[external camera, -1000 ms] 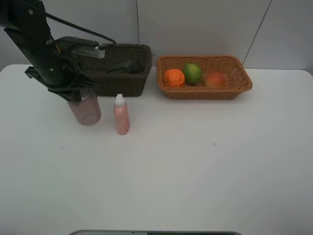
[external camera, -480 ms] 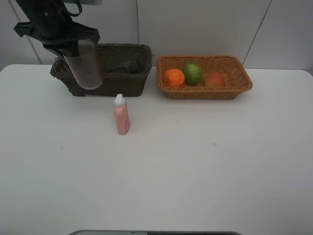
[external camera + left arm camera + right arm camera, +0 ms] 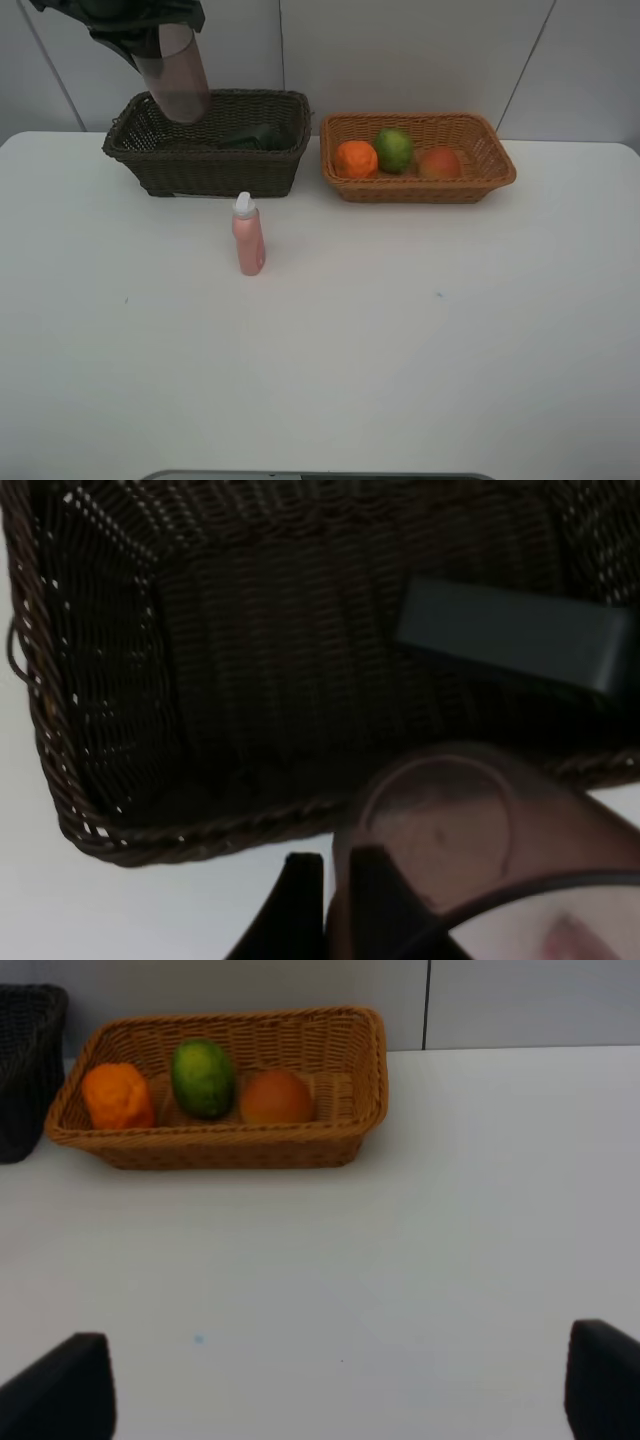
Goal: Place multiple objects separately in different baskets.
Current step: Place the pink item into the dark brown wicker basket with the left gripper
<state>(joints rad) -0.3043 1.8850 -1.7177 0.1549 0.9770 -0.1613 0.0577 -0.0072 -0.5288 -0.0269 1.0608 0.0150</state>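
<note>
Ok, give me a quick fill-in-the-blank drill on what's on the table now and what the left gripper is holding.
1. The left gripper holds the mauve ____ above the dark brown basket.
2. The tangerine, lime and peach lie in the ____ basket.
3. The pink bottle stands ____ on the table.
4. The number of items on the bare table is ____.

Missing words: cup; orange-tan; upright; one
</note>
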